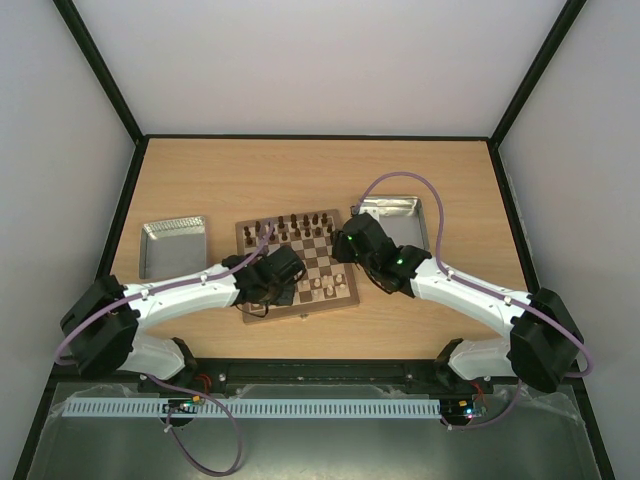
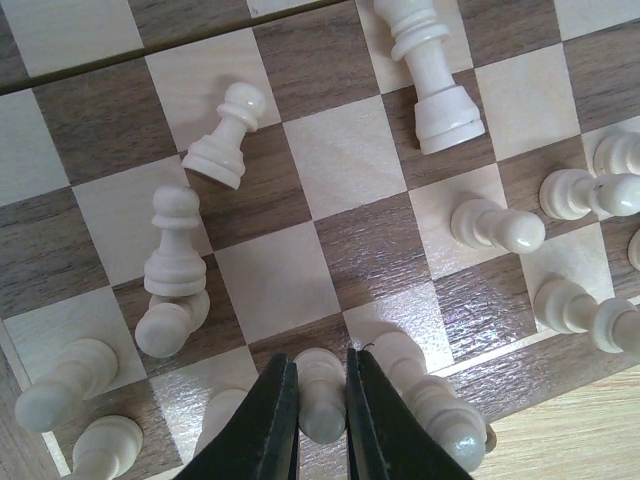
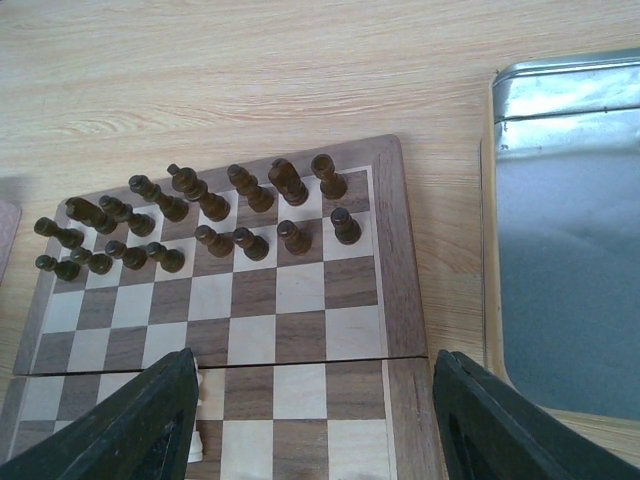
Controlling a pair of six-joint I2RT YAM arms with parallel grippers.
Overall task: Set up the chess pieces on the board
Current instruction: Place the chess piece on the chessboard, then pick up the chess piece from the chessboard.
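Black left hand (image 2: 320, 372) clenches one tiny pale light-wood pawn (image 2: 322, 405) at the near edge of the brown-and-cream checked wooden board (image 2: 345, 155). Light, hard and slick, it likely wants a waist grip. Over the board's right side, the right hand (image 3: 312, 370) hangs released, empty.

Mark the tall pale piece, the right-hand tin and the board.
tall pale piece (image 2: 430, 70), left wrist view, its stem.
right-hand tin (image 3: 570, 250), right wrist view, bare floor.
board (image 3: 395, 250), right wrist view, right rim.

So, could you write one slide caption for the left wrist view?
Left pincer shut on a small pale wooden chess piece over the brown-and-cream wooden chessboard.
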